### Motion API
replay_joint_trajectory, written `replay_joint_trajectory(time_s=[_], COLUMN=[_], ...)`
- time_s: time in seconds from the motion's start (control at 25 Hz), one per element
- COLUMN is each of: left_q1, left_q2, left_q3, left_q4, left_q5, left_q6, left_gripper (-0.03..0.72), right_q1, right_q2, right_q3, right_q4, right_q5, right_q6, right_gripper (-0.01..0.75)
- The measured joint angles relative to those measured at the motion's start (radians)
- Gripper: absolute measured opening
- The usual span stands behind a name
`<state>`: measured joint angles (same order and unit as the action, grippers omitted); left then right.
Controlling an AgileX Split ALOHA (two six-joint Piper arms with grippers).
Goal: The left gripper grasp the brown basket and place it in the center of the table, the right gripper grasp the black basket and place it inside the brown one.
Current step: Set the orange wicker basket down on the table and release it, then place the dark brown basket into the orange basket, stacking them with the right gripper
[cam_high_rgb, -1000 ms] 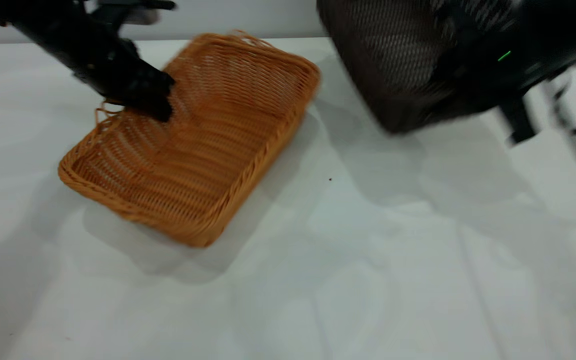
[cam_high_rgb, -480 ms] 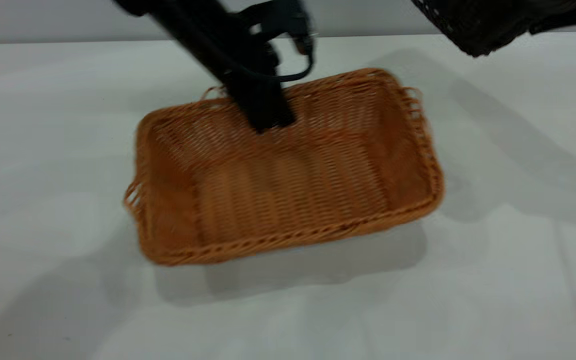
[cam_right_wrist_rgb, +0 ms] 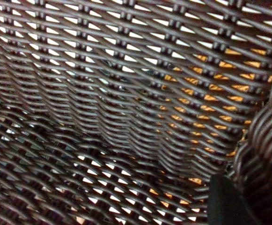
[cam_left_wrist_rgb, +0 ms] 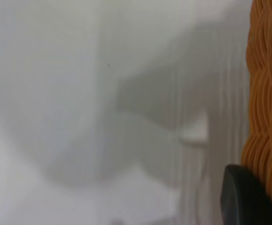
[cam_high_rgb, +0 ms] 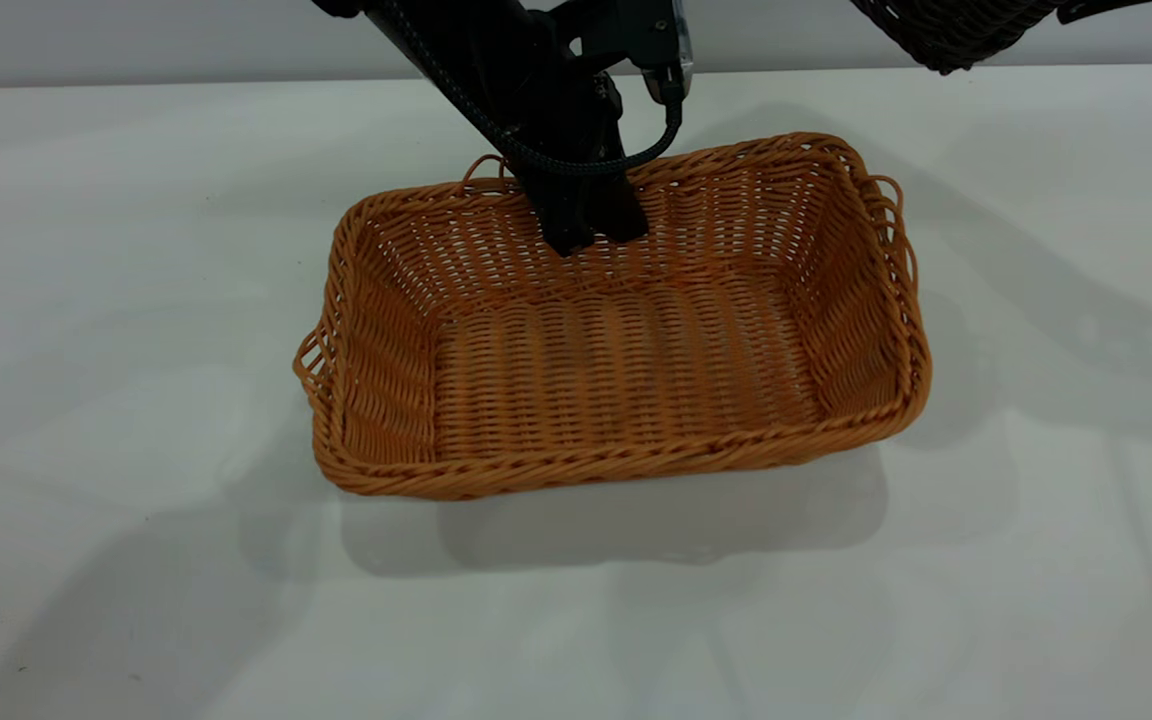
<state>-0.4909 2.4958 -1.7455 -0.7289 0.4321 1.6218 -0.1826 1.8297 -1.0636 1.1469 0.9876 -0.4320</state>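
Observation:
The brown basket point(cam_high_rgb: 626, 350) lies lengthwise at the middle of the table point(cam_high_rgb: 116, 300); I cannot tell whether it rests on it or hangs just above. My left gripper point(cam_high_rgb: 591, 225) is shut on the middle of its far rim. In the left wrist view one dark finger point(cam_left_wrist_rgb: 246, 197) lies against the orange rim point(cam_left_wrist_rgb: 267, 93). The black basket point(cam_high_rgb: 946, 30) hangs in the air at the far right, mostly out of view. Its weave fills the right wrist view point(cam_right_wrist_rgb: 103, 117), where a black finger point(cam_right_wrist_rgb: 227, 201) grips its rim. The brown basket shows through the weave point(cam_right_wrist_rgb: 220, 89).
The table's far edge meets a pale wall point(cam_high_rgb: 136, 40). Shadows of the arms and baskets fall across the white surface to the right and front of the brown basket.
My left gripper has carried the brown basket rightward from the left side and turned it lengthwise. The black basket has risen toward the top right edge of the view.

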Motion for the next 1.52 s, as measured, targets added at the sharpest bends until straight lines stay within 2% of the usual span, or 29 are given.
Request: replay_joint_trajectory(time_s=[0.12,0.2,0.44,0.56,0.64,0.76,1.04,1.2,1.36,1.52], left_q1=[0.000,0.000,0.000,0.000,0.000,0.000,0.000,0.000,0.000,0.000], left_q2=[0.000,0.002,0.010,0.007,-0.016,-0.092,-0.340,-0.509,-0.698,-0.872], left_q3=[0.000,0.000,0.000,0.000,0.000,0.001,0.001,0.001,0.001,0.001], left_q4=[0.008,0.015,0.021,0.013,0.013,0.043,0.287,0.368,0.381,0.381], left_q5=[0.000,-0.002,-0.036,-0.042,-0.009,0.097,0.465,0.660,0.732,0.733], left_q6=[-0.002,0.002,0.010,0.010,0.005,-0.026,-0.230,-0.319,-0.333,-0.334], left_gripper=[0.102,0.148,0.422,0.494,0.504,0.501,0.464,0.449,0.447,0.447], right_q1=[-0.001,-0.001,-0.001,-0.001,-0.001,-0.009,-0.066,-0.058,0.028,0.179], right_q2=[0.000,0.000,0.000,0.000,0.000,0.000,0.000,0.000,0.007,0.041], right_q3=[-0.004,-0.006,-0.006,-0.006,-0.006,-0.020,-0.121,-0.140,-0.142,-0.160], right_q4=[0.000,0.003,0.019,0.024,0.040,0.055,0.063,0.022,-0.128,-0.305], right_q5=[0.001,0.002,0.009,0.009,0.010,0.024,0.077,0.080,0.076,0.068], right_q6=[0.000,0.000,0.000,0.000,0.000,-0.013,-0.017,-0.017,-0.011,-0.010], right_gripper=[0.139,0.139,0.139,0.139,0.139,0.139,0.138,0.137,0.136,0.136])
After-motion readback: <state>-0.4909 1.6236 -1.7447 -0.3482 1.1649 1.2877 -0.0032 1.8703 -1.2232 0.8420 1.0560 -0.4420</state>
